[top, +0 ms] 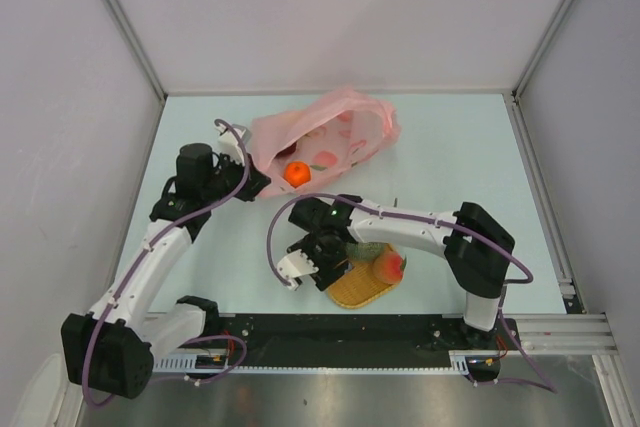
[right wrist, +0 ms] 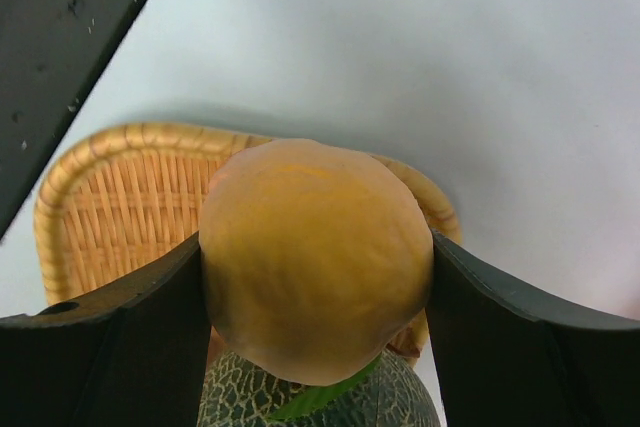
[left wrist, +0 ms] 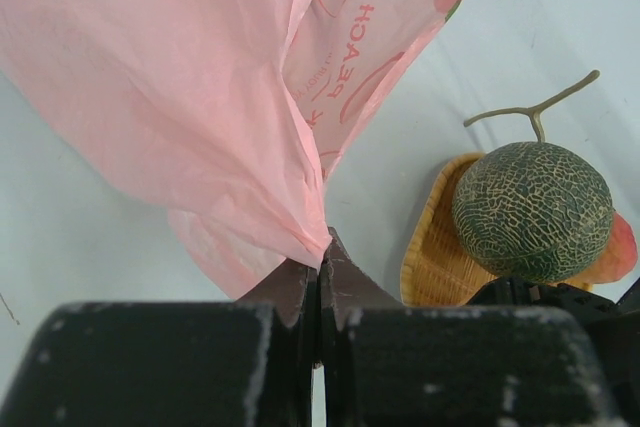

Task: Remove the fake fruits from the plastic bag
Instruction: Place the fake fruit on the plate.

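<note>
The plastic bag (top: 330, 127) is a thin, translucent pink film, much wrinkled, with printed peach pictures and letters. It lies at the far side of the pale table (top: 450, 167). The left end effector (left wrist: 322, 267) has its two dark fingers pressed together on a fold of the bag's edge, and the film rises from them like a tent. The left arm is stretched forward, with the wrist high at the bag's mouth. A small smooth orange fruit (top: 297, 174) sits there; I cannot tell if it is inside the film or just outside.

The right arm is bent at the elbow and reaches to the left, its wrist pointing down over the woven mat (right wrist: 110, 197), a tan wicker tray with a raised rim. The right end effector (right wrist: 316, 257) grips a round, matte yellow-orange fruit (right wrist: 310, 207) between its widely spread fingers. Just under it the melon (left wrist: 532, 209), green with rough netted skin and a T-shaped stem, rests on the mat, with the peach (left wrist: 618, 247) just beside it
</note>
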You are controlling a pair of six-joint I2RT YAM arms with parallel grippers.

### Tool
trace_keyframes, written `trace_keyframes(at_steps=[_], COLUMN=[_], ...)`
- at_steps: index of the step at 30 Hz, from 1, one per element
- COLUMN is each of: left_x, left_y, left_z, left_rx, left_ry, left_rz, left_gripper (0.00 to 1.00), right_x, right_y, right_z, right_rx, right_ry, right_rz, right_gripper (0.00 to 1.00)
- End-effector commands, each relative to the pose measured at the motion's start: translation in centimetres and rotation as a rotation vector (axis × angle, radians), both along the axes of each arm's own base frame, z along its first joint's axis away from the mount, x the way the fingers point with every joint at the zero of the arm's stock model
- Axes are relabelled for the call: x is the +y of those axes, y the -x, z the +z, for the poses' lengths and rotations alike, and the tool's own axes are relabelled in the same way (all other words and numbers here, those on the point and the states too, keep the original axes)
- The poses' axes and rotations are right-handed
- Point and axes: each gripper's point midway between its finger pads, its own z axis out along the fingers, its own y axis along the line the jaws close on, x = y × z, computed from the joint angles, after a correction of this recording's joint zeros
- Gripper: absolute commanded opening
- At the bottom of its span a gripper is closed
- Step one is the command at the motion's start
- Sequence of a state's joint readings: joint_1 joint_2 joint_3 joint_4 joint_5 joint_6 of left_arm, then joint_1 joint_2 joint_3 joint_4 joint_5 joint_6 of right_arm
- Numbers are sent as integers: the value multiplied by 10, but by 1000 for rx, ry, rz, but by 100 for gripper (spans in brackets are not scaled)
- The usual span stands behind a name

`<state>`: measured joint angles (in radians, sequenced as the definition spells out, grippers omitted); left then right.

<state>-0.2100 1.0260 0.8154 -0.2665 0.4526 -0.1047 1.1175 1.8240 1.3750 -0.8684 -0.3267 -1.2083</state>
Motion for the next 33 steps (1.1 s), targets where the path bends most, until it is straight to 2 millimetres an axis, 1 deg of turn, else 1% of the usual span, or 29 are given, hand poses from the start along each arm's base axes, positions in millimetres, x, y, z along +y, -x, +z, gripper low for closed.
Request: trace_keyframes(at_steps=[1, 5, 8, 11, 12, 14, 15, 17, 18, 20, 22, 29, 32, 33], left_x=[-1, -3, -4, -4, -4, -4, -4, -5, -4, -5, -5, -6, -6, -6], left_y=[2, 5, 5, 6, 6, 6, 6, 7, 6, 6, 6, 6, 6, 6], left_z=[20, 26, 25, 24, 24, 23, 23, 23, 22, 23, 22, 23, 22, 21], left_rx=[-75, -84, -81, -76, -79, -79, -79, -77, -74, -78, -75, -76, -74, -71], left_ry=[30, 54, 56, 55, 56, 59, 59, 62, 62, 63, 65, 68, 68, 67], left_rz=[-17, -27, -28, -31, -29, -30, -31, -31, -31, -33, -35, -37, -39, -37], left_gripper=[0, 0, 0, 0, 0, 0, 0, 0, 0, 0, 0, 0, 0, 0], right_x=[-1, 2, 4, 5, 6, 7, 9, 15, 16, 16, 16, 18, 18, 18], right_y=[-12, -19, -21, -22, -23, -26, -28, -28, -27, -24, -24, -26, -25, -26], right_z=[1, -3, -6, -11, -11, -13, -11, -7, -7, -5, -3, 3, 9, 13], right_rx=[-102, -127, -132, -134, -140, -153, -160, -161, -160, -159, -164, -192, -203, -218], right_ry=[50, 52, 51, 59, 58, 59, 48, 22, 20, 21, 18, 4, -2, -5], right_rz=[80, 65, 60, 55, 53, 41, 31, 13, 12, 18, 18, 25, 28, 31], right_gripper=[43, 43, 44, 49, 54, 61, 69, 77, 85, 89, 100, 100, 100, 100])
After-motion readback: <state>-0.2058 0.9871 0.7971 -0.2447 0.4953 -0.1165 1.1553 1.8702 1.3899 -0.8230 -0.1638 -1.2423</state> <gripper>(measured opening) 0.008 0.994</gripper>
